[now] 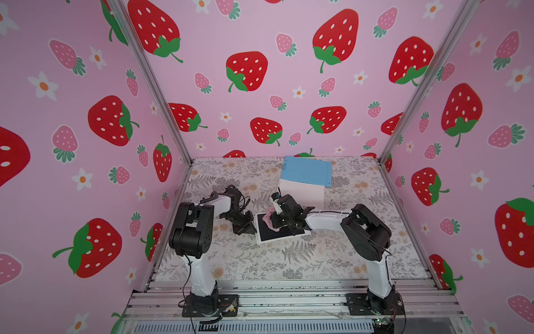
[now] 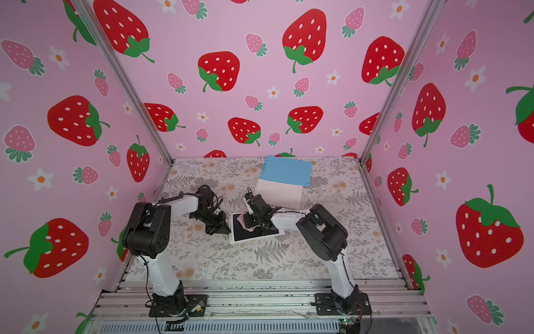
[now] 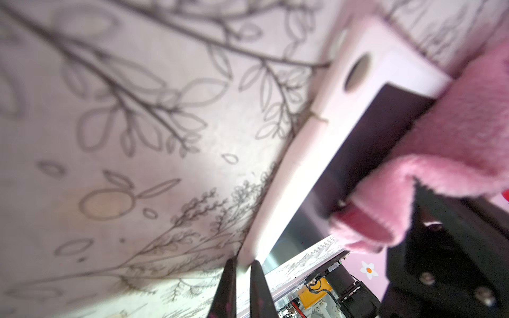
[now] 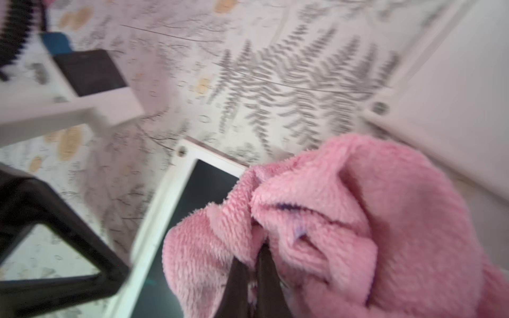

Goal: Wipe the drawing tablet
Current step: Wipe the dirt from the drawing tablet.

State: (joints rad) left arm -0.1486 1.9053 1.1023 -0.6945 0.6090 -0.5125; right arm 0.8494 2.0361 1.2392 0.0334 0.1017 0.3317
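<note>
The drawing tablet, a black screen in a white frame, lies flat on the floral table mid-scene. My left gripper is at its left edge; in the left wrist view the gripper is shut on the tablet's white rim. My right gripper is over the screen's far part, shut on a fluffy pink cloth. In the right wrist view the gripper pinches a fold of the cloth, which rests bunched on the screen.
A blue board lies on a white box just behind the tablet, close to the right wrist. Strawberry-print walls enclose three sides. Aluminium rails carry both arm bases at the front.
</note>
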